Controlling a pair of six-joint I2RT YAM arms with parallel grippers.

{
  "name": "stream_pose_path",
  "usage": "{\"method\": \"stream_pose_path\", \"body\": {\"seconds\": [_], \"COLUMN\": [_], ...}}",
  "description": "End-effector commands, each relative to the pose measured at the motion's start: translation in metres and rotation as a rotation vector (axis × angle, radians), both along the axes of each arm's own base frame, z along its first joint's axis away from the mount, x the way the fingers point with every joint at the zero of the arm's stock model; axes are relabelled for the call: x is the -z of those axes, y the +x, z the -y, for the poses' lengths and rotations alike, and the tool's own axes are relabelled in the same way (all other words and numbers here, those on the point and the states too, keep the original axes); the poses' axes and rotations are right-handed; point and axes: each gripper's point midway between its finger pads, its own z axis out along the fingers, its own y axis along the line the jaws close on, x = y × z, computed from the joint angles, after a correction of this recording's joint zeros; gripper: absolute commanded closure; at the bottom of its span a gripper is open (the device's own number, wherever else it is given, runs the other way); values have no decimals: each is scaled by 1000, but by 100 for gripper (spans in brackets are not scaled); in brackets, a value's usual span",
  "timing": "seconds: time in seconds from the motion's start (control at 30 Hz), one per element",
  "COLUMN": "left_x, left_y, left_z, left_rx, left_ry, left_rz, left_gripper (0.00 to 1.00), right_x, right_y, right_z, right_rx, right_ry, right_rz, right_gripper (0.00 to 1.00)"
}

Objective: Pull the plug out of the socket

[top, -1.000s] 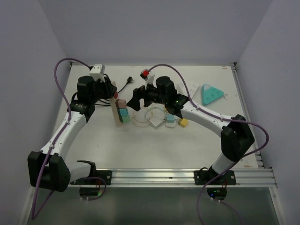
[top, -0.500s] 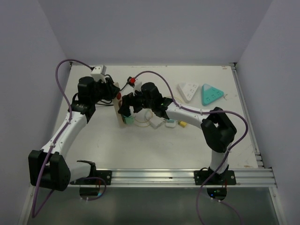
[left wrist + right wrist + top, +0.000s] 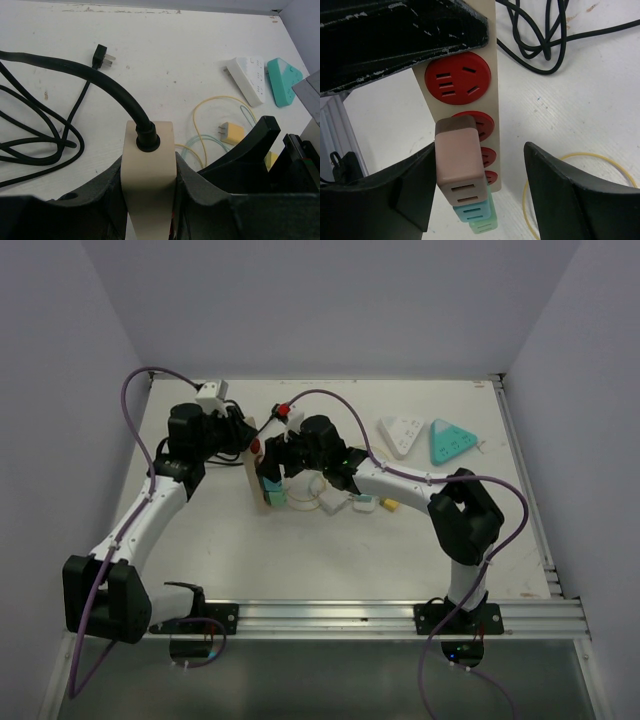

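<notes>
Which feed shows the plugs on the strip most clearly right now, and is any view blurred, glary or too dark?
Right wrist view: sharpest; pink plug and red sockets crisp, evenly lit, no glare. Left wrist view: power strip in focus, but the dark left pincer at the bottom shows little detail. Top external view: even light, soft shadows, power strip too small for detail.

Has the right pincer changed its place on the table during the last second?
Yes. The right pincer went slightly left and down at the beige power strip, where it now straddles the pink plug.
</notes>
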Motion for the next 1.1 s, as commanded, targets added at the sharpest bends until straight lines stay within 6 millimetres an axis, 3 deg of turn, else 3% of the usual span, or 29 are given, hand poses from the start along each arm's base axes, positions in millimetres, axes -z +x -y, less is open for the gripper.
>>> {"method": "stream_pose_path", "body": {"seconds": [0.0,0.1,0.13,0.23,0.27,0.33,0.43,0.47,0.63,0.67,0.77,0.93,1.07], "left_x": [-35,-32,-31,-26,-24,-21,-17,-18,4,4,11,37,52], "left_y": [11,12,12,14,15,14,14,16,4,2,-5,-17,-25], "left_z": [8,7,6,6,7,7,7,6,4,4,0,-2,6], "left_rx": [15,9,6,3,4,5,4,-2,-10,-10,-30,-47,-36], "left_ry": [-54,-51,-49,-47,-45,-46,-43,-40,-31,-29,-23,-31,-73], "left_rz": [118,108,107,88,83,67,48,49,-55,-60,-95,-173,-211], "left_gripper": [100,100,100,100,100,99,80,69,45,35,18,15,23], "right_x": [-35,-38,-39,-38,-38,-38,-40,-41,-45,-45,-46,-45,-46], "right_y": [2,-2,-3,-6,-6,-7,-8,-8,-9,-10,-11,-12,-13], "right_z": [-1,-2,-3,-4,-4,-3,-3,-3,-3,-3,-3,-3,-3], "right_rx": [4,-18,-22,-36,-38,-40,-45,-47,-53,-56,-61,-66,-70], "right_ry": [55,60,63,62,61,61,60,61,65,65,69,76,79], "right_rz": [72,68,66,59,57,55,59,61,68,69,68,66,67], "right_gripper": [39,52,62,78,90,99,100,100,100,100,100,100,100]}}
